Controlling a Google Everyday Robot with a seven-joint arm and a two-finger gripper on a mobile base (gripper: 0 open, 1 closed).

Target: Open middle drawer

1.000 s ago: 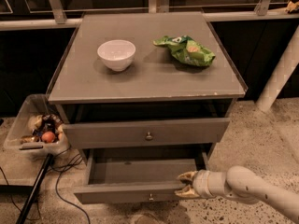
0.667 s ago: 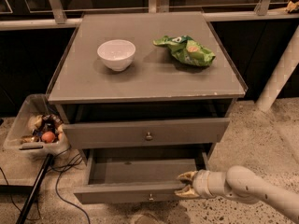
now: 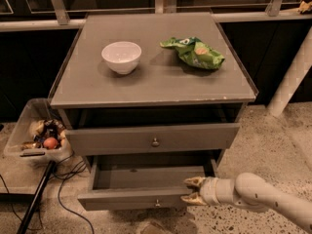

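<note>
The grey cabinet (image 3: 146, 82) has its middle drawer (image 3: 131, 199) pulled well out, its bare inside showing, with a small round knob (image 3: 157, 203) at the centre of its front. My gripper (image 3: 191, 190) comes in from the lower right on a white arm (image 3: 253, 195). It is at the right end of that drawer's front panel. One finger is over the panel's top edge and the other is in front of it, opening from the panel. The top drawer (image 3: 151, 138), with its own knob (image 3: 155, 142), stands slightly out above. The lowest drawer is hidden.
A white bowl (image 3: 121, 57) and a green snack bag (image 3: 194, 52) lie on the cabinet top. A clear bin of items (image 3: 36, 133) sits on the floor at the left, with cables and a dark pole (image 3: 39, 199) beside it. A white post (image 3: 292, 72) stands at the right.
</note>
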